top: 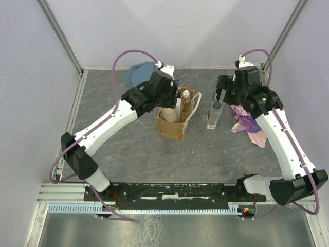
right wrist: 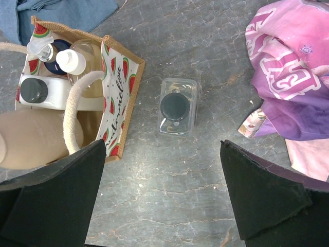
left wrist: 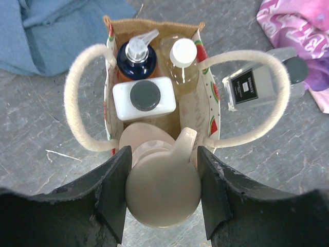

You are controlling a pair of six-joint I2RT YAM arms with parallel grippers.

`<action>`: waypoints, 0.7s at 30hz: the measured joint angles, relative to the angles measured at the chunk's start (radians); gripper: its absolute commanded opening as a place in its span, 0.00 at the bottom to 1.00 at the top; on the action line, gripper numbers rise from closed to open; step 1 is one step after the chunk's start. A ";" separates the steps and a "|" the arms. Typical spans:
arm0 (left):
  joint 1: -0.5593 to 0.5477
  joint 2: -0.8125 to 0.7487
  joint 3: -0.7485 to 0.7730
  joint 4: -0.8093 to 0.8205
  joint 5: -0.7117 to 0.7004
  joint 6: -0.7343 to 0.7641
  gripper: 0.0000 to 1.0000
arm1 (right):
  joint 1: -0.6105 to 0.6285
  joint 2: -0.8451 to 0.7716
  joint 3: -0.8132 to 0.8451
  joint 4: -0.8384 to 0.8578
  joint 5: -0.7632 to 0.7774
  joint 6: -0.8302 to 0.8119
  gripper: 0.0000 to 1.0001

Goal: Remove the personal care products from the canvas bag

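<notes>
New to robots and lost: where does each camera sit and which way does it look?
Top external: fixed above and behind, looking down on the table; both arms show.
Left wrist: looks into the canvas bag; left gripper holds the beige pump bottle.
Right wrist: looks down at the clear bottle; open right gripper shows.
All share the canvas bag.

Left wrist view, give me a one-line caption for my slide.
Left gripper clasps the beige pump bottle inside the canvas bag; one clear bottle already sits outside.
</notes>
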 measured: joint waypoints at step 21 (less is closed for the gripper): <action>-0.008 0.006 0.407 -0.248 -0.169 0.051 0.44 | 0.000 -0.015 -0.013 0.003 0.000 0.000 1.00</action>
